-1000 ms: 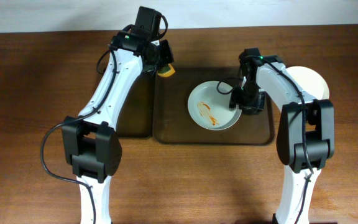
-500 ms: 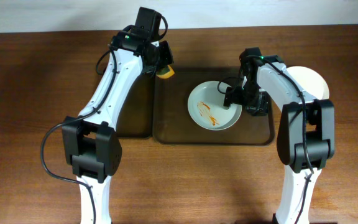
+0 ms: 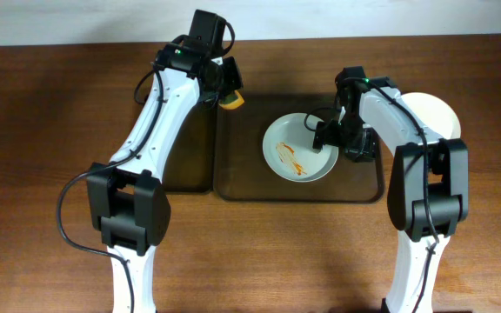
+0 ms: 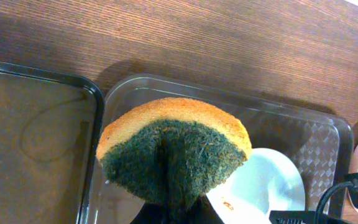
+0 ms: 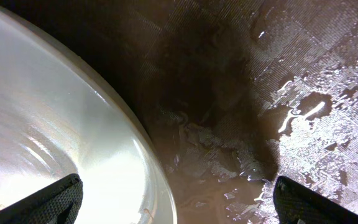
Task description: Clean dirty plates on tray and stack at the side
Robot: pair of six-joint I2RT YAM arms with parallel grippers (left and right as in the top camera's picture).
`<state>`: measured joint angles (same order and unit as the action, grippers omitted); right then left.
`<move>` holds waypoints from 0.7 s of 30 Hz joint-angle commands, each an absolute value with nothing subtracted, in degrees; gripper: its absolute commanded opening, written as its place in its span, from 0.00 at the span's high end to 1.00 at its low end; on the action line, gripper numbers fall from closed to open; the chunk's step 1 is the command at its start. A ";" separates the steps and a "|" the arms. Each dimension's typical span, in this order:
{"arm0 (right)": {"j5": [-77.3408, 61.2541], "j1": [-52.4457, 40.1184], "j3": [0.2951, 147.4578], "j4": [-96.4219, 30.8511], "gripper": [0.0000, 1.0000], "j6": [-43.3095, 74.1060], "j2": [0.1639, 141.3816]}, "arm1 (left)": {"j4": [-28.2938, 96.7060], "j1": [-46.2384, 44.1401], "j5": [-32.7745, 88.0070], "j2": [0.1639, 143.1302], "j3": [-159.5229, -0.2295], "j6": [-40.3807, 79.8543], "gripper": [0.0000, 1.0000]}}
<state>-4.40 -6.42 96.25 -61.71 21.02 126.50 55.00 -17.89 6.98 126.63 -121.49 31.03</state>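
We see the right pincer (image 5: 182,208) spread wide, gripping nothing. Its 2 fingertips (image 5: 55,202) straddle the right rim of the dirty plate (image 3: 300,148), 1 over the white inside, 1 over the wet floor of the tray (image 3: 242,178). The left pincer (image 3: 227,89) is clenched on the sponge (image 4: 173,149), green scrub side toward its wrist camera. It hovers over the tray's far left corner, well apart from the plate.

The dirty plate sits middle-right in the tray, with sauce streaks (image 3: 292,159) on its near-left part. A second white plate (image 3: 436,111) lies on the surface (image 3: 59,104) just right of the tray, partly hidden by the right arm; we cannot tell how many are stacked there. A black tray (image 3: 190,169) lies to the left.

We judge the step to be pinning the plate for scrubbing. Close squarely on the rim, keep the plate flat so it does not slide on the wet tray, then bring the sponge onto the streaks.
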 commanded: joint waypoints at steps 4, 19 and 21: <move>-3.90 -6.35 95.81 -61.71 0.02 21.32 126.72 | 55.02 -17.63 6.33 125.67 -121.86 30.09 1.00; -3.90 -6.35 95.81 -61.71 0.01 21.30 126.72 | 55.68 -17.85 6.13 125.67 -121.86 30.09 1.00; -3.90 -6.35 95.81 -61.71 0.02 21.30 126.72 | 55.70 -17.85 6.15 125.67 -121.86 30.11 1.00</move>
